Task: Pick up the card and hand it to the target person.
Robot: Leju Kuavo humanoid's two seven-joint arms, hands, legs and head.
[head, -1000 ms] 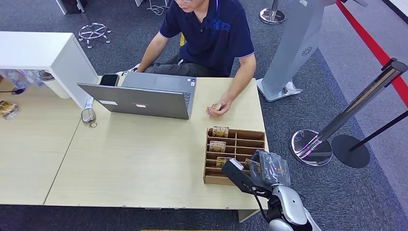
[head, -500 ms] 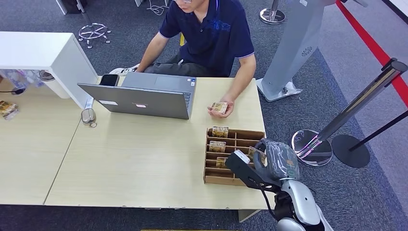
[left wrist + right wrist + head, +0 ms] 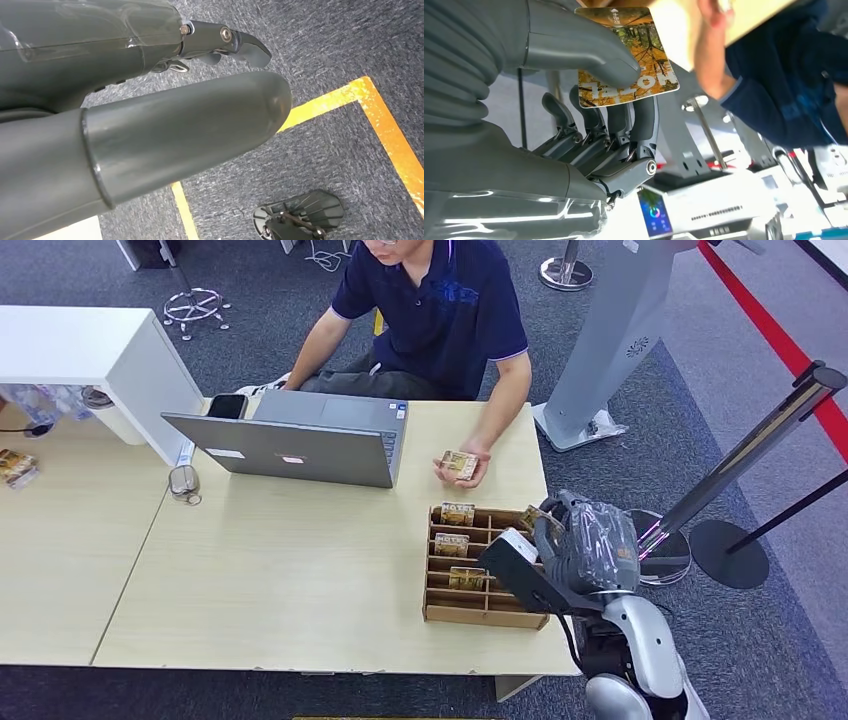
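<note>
card point(image 3: 626, 65) is up out of the wooden organiser point(image 3: 487, 565) now, pinched between the thumb and the darker fingers point(image 3: 644, 120) of the right hand point(image 3: 590, 540), which hangs over the far right corner of the organiser at the desk point(image 3: 300, 580) edge. the thumb lies across the card past its middle, so only part of its autumn-leaf face sticks out free beyond the thumb tip. that looks good for a handover, since there is still some for someone to take hold of.

the person point(image 3: 440, 310) sits across the desk behind the laptop point(image 3: 300, 445), and their hand point(image 3: 460, 468) rests on the desk, already holding another card. so i'd say the step is the carry and offer. to do it well, the arm should keep the pinch firm and the card's free end leading toward that hand, travel above the organiser's dividers rather than through them, and stop short of the laptop's side. let go only once the person has it.

the left hand point(image 3: 150, 125) hangs down by the carpet, holding nothing, fingers loosely apart as far as i can judge.
</note>
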